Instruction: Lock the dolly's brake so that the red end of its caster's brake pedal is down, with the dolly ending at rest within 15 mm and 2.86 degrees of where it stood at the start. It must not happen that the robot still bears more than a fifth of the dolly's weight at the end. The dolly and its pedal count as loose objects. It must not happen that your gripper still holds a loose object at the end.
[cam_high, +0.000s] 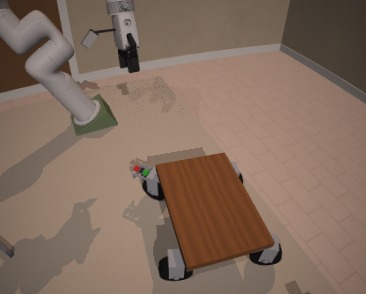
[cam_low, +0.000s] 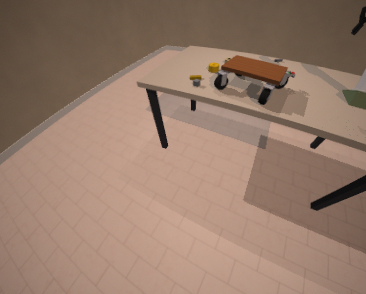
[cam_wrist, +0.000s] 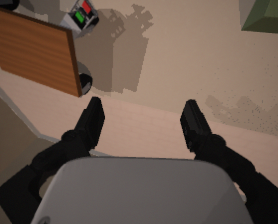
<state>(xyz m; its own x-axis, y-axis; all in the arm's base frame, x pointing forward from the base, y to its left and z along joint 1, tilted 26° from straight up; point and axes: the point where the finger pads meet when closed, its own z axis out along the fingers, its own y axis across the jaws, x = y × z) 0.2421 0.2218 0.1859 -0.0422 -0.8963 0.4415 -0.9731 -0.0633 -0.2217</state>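
The dolly (cam_high: 214, 210) has a brown wooden deck on black casters with grey forks and stands on the beige table; it also shows in the exterior view (cam_low: 255, 69) and at the top left of the wrist view (cam_wrist: 37, 50). Its brake pedal (cam_high: 141, 171) sticks out from the far left caster, with a red end and a green end; the wrist view shows the pedal (cam_wrist: 83, 12) too. My gripper (cam_high: 129, 59) hangs high above the table, far behind the dolly, open and empty. In the wrist view its fingers stand wide apart.
The arm's green base (cam_high: 96, 116) stands on the table behind the dolly. A yellow cylinder (cam_low: 214, 67) and a small yellow and grey object (cam_low: 196, 79) lie on the table to the left of the dolly in the exterior view. The table edge is close to the dolly.
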